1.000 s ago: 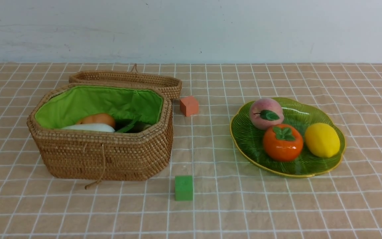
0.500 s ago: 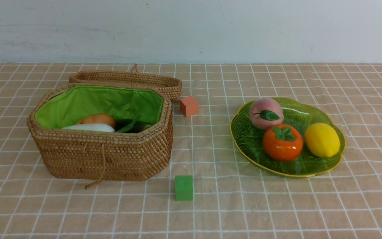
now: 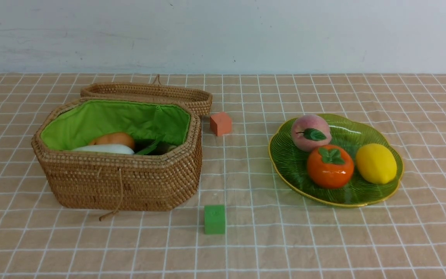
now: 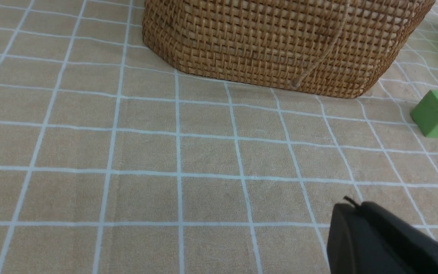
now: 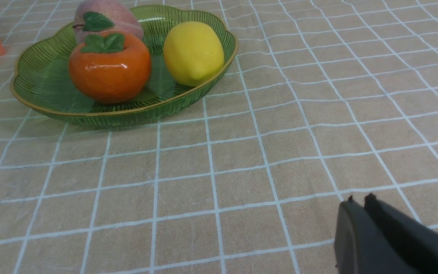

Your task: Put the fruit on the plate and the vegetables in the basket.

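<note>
The basket (image 3: 118, 170) occupies the left of the front view, lid open, with vegetables (image 3: 108, 145) inside. The plate (image 3: 285, 162) at right carries the peach (image 3: 310, 132), persimmon (image 3: 330, 166) and lemon (image 3: 376, 163). Neither arm enters the front view. Each wrist view shows its arm low over bare cloth: left gripper (image 4: 350, 203) pressed together and empty, right gripper (image 5: 359, 199) nearly together and empty.

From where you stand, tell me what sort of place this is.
Probably a staged tabletop test setup: a tan grid-checked tablecloth, a plain pale wall, and toy produce sorted into a woven rattan basket and green glass plate.
</note>
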`<act>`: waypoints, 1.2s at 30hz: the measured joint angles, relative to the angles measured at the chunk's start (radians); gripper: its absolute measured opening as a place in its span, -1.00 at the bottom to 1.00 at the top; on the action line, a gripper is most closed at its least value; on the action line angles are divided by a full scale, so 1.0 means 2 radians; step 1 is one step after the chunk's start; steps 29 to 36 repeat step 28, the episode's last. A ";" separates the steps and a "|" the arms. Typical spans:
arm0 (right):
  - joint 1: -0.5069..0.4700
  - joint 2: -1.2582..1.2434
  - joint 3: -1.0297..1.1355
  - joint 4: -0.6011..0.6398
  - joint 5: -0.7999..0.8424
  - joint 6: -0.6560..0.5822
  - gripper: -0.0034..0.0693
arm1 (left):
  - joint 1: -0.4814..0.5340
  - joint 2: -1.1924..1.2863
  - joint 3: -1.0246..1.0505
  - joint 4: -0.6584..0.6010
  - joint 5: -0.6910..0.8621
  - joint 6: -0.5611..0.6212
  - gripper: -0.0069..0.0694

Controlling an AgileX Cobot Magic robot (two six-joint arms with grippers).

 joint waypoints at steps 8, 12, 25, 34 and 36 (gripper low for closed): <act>0.000 0.000 0.000 0.000 0.000 0.000 -0.81 | 0.000 0.000 0.000 0.000 0.000 0.000 -0.85; 0.000 0.000 0.000 0.000 0.000 0.000 -0.80 | 0.000 0.000 0.000 0.000 0.000 0.000 -0.85; 0.000 0.000 0.000 0.000 0.000 0.000 -0.75 | 0.000 0.000 0.000 0.000 0.000 0.000 -0.83; 0.000 0.000 0.000 0.000 0.000 0.000 -0.73 | 0.000 0.000 0.000 0.000 0.000 0.000 -0.82; 0.000 0.000 0.000 0.000 0.000 0.000 -0.73 | 0.000 0.000 0.000 0.000 0.000 0.000 -0.82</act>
